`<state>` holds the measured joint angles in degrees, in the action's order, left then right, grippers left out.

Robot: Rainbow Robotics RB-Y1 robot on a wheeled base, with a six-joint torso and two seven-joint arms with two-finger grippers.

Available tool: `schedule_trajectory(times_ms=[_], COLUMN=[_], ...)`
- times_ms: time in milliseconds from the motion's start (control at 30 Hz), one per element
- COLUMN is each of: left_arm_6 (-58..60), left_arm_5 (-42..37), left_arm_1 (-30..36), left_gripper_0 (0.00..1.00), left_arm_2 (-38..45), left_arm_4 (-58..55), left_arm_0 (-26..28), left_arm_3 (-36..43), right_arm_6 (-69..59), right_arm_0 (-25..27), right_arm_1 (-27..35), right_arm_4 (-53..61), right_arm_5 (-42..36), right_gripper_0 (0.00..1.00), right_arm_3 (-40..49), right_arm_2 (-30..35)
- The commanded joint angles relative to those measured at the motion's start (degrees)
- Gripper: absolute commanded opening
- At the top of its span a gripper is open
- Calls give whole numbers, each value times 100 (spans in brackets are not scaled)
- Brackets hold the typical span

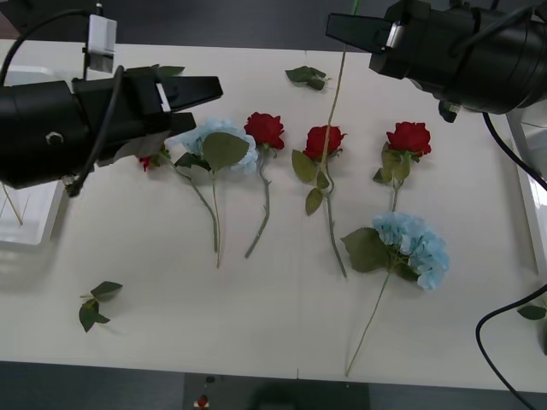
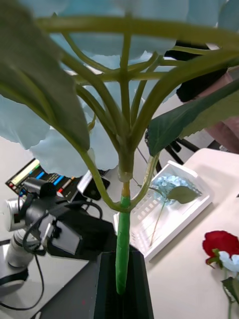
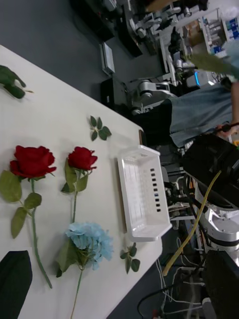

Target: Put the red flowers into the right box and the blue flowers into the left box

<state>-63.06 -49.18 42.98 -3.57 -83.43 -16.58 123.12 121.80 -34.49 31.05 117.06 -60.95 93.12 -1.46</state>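
My right gripper (image 1: 335, 27) hovers high over the table's far side, shut on the stem of a blue flower (image 2: 122, 234). That stem (image 1: 338, 85) dangles down past it. Two more blue flowers lie on the table, one (image 1: 214, 137) just beneath my open left gripper (image 1: 205, 102) and one (image 1: 414, 248) at the front right. Three red flowers (image 1: 265, 128) (image 1: 323, 141) (image 1: 408, 137) lie in a row, and a fourth (image 1: 147, 161) peeks out from under the left arm. The left box (image 2: 189, 212) has a blue flower (image 2: 167, 182) in it. The right box (image 3: 142, 199) stands on the table's right side.
Loose green leaf sprigs lie at the front left (image 1: 96, 303), the far middle (image 1: 308, 77) and the right edge (image 1: 532, 312). The left arm covers part of the left box (image 1: 30, 222). Cables hang by the right arm.
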Motion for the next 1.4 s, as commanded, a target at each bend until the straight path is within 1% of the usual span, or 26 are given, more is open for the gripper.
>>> schedule_trajectory(times_ms=[33,67,200,333,533,567,600,633,667,833,1400], left_arm_6=[128,154,180,224,251,251,251,259,259,251,233], left_arm_5=[75,207,480,489,489,489,489,489,489,489,489], left_arm_1=[-202,-317,-589,-774,-941,-941,-941,-941,-941,-897,-721], left_gripper_0=[100,100,100,100,100,96,67,23,0,0,0], left_arm_2=[-390,-592,-970,-1207,-1480,-1524,-1550,-1576,-1585,-1594,-1638], left_arm_4=[389,468,486,512,750,811,873,899,873,723,679], left_arm_0=[-548,-715,-996,-1207,-1453,-1479,-1488,-1506,-1506,-1550,-1585], left_arm_3=[81,-25,-157,-174,-341,-359,-368,-376,-412,-535,-535], right_arm_6=[-87,-104,-104,-131,-148,-148,-148,-148,-148,-148,-148], right_arm_0=[-251,-304,-436,-524,-541,-541,-541,-541,-541,-541,-541], right_arm_1=[-160,-195,-257,-301,-345,-345,-345,-345,-345,-345,-345], right_arm_4=[36,36,36,36,36,36,36,36,36,36,36], right_arm_5=[83,171,470,725,760,760,760,760,760,760,760], right_gripper_0=[0,0,0,0,0,0,0,0,0,0,0], right_arm_3=[242,242,242,242,242,242,242,242,242,242,242], right_arm_2=[5,-74,-294,-452,-470,-470,-470,-470,-470,-470,-470])
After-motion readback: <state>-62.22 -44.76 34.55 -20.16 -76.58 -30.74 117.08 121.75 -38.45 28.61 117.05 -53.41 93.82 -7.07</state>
